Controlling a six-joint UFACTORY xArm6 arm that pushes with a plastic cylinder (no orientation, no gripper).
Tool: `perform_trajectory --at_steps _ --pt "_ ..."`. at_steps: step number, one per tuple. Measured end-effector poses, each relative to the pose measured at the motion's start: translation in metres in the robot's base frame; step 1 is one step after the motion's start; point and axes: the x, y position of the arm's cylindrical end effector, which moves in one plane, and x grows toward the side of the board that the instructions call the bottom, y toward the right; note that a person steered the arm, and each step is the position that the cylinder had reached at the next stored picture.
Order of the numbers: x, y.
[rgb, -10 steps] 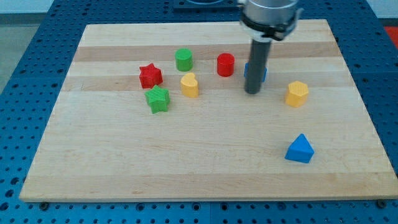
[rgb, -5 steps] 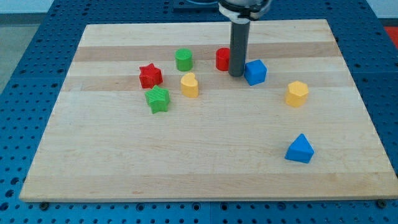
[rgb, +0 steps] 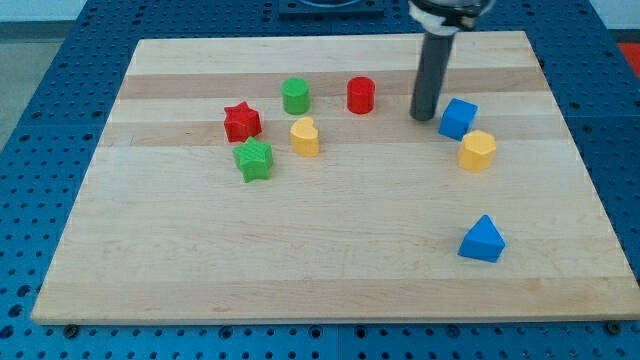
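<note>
My dark rod comes down from the view's top, and my tip (rgb: 427, 117) rests on the board just left of the blue cube (rgb: 457, 118), close to it or touching its left side. Right below that cube, almost against it, sits the yellow hexagonal block (rgb: 478, 150). To the left of my tip stands the red cylinder (rgb: 361, 95), a short gap away. Further left are the green cylinder (rgb: 295, 95), the yellow heart-shaped block (rgb: 305, 136), the red star (rgb: 241, 122) and the green star (rgb: 254, 158).
A blue triangular block (rgb: 482, 240) lies alone near the view's lower right. The wooden board (rgb: 200, 260) rests on a blue perforated table (rgb: 30, 120); its right edge is not far from the blue cube.
My tip went from in front of the blue cube to its left side, then swept right. The blue cube slid right and slightly down, ending up next to the yellow hexagonal block.
</note>
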Motion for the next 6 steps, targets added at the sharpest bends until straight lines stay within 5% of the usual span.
perform_trajectory --at_steps 3,6 --pt "0.0 -0.117" --pt "-0.02 -0.121"
